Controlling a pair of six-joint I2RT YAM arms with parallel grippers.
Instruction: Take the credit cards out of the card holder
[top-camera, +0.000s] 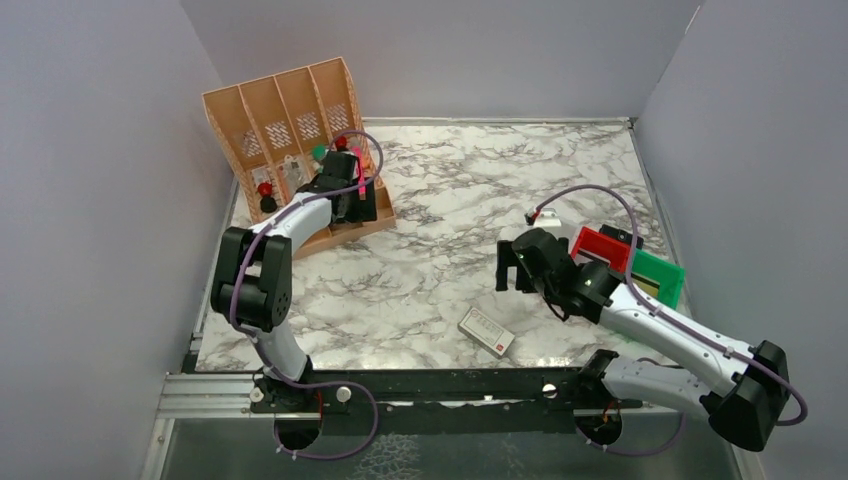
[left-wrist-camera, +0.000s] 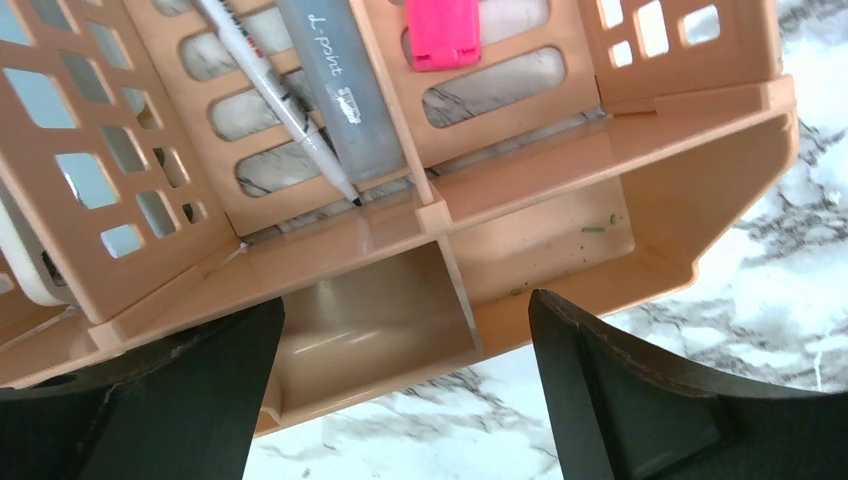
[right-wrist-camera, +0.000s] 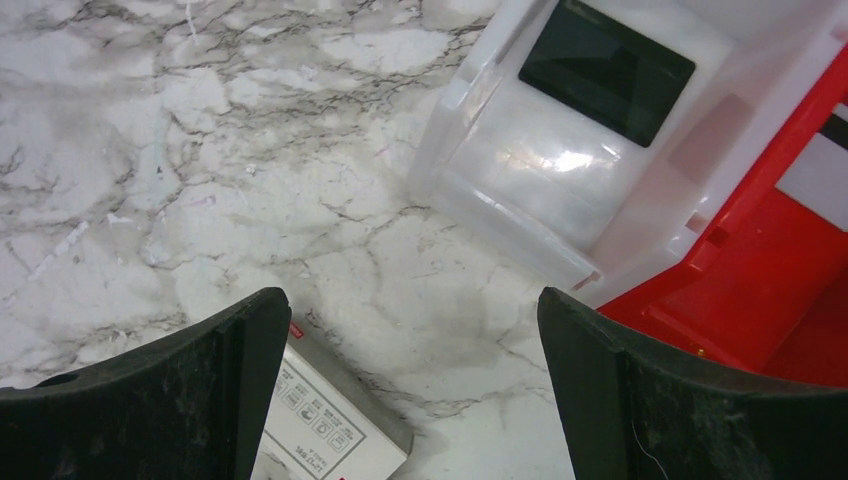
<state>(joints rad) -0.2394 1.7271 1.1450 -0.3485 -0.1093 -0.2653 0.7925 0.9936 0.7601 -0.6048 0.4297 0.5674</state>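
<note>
Black left claw (left-wrist-camera: 405, 305): jaws wide apart and empty; it hangs at the front ledge of the peach plastic organizer (left-wrist-camera: 560, 190), upper left of the top view, probably to search there.
Black right claw (right-wrist-camera: 405, 300): also spread wide, holding nothing, above the marble table (right-wrist-camera: 200, 150).
Frosted tray (right-wrist-camera: 520, 180): upper right of the right wrist view; a dark flat rectangle (right-wrist-camera: 605, 68) lies inside, card or holder I cannot tell.
Small whitish case (right-wrist-camera: 330, 420): bottom edge, between the fingers; not the target.
Sought card holder: not surely visible anywhere.
</note>
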